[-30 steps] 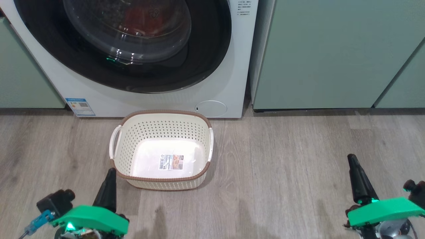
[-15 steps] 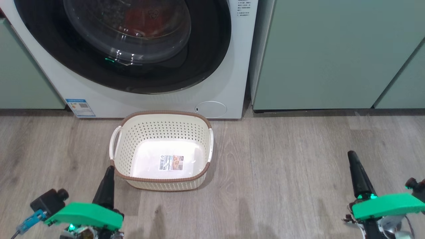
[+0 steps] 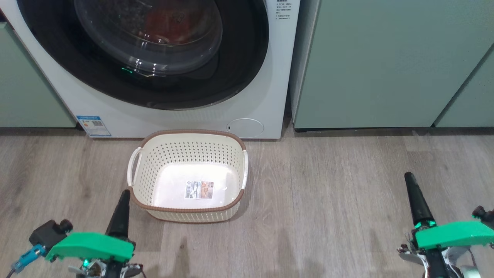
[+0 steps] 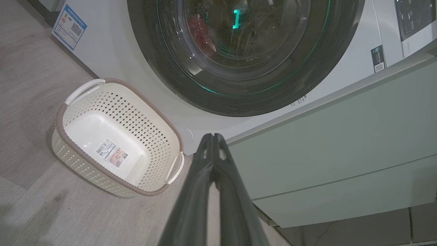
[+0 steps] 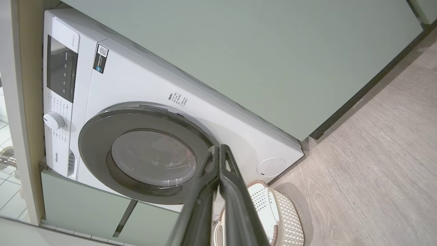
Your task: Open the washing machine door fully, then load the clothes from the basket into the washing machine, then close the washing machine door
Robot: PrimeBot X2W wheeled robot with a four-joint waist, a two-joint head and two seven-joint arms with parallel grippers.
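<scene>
Head view, nearest first: left gripper (image 3: 124,193) at lower left, its two dark tapered fingers pressed flat together, nothing between them. The tip sits just beside the basket's near-left corner; can't tell if it touches. Green plastic housing behind it. Right gripper (image 3: 409,178) at lower right, well apart from everything, fingers likewise squeezed into one spike w/ nothing held, over grey wood-grain floor (image 3: 332,193). Both wrist views confirm: finger pairs meet along their length.

Basket (image 3: 193,132) next, on the floor just in front of the machine: cream perforated plastic, rectangular w/ rounded corners, brown woven-look rim, white handles L & R. Its smooth bottom carries a printed label (image 3: 198,190) w/ barcode; text too small to read.

Behind it, washing machine (image 3: 266,100): white front-loader, round cap (image 3: 244,126) low on the front, blue-bordered sticker (image 3: 93,125) w/ QR code at its lower-left corner. Door (image 3: 243,58) is shut: wide glossy black ring, bulging clear glass centre. Clothes (image 3: 170,21) are inside the drum, seen as a red patch through the glass. Small black print sits near the top right of the front, unreadable.

Right wrist view adds a white knob (image 5: 54,120), a dark display panel (image 5: 61,73) and a brand word, prob. Hisense. Matte pale green cabinets (image 3: 386,58) flank the machine.
</scene>
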